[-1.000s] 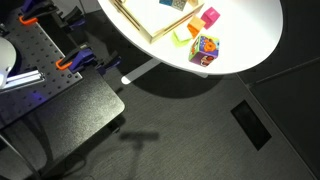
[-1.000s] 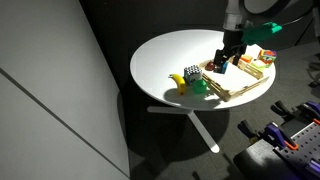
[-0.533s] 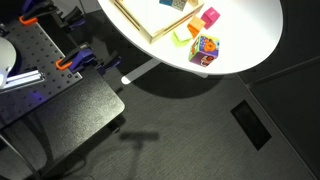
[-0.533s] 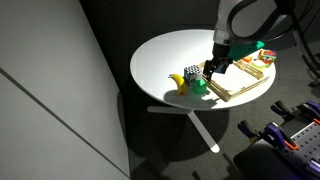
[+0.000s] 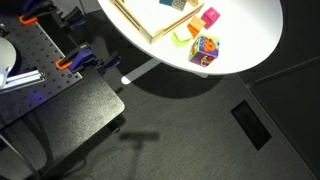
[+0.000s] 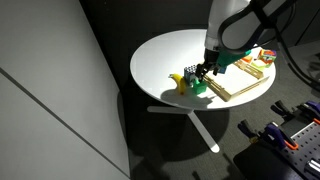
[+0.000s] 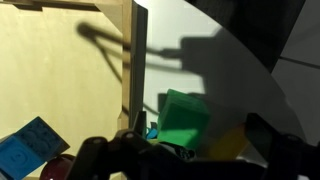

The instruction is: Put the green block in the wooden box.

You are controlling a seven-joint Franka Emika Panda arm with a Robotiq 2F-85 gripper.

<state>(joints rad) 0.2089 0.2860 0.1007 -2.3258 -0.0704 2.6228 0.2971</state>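
The green block [image 7: 183, 118] sits on the table [image 6: 160, 55] just outside the rim of the wooden box [image 7: 128, 62], on the side of the box towards the table edge nearest that exterior camera. It is not yet in the box. The end effector [image 6: 206, 70] hangs close above it with its fingers spread wide and nothing held. In the wrist view the two dark fingers stand to either side at the bottom of the picture, and the block lies between their lines and a little ahead. The block is roughly cubic, so no long axis governs the grasp. A multicoloured cube [image 6: 192, 72] and a yellow piece [image 6: 181, 82] crowd it closely, so I judge a straight, short descent is needed.
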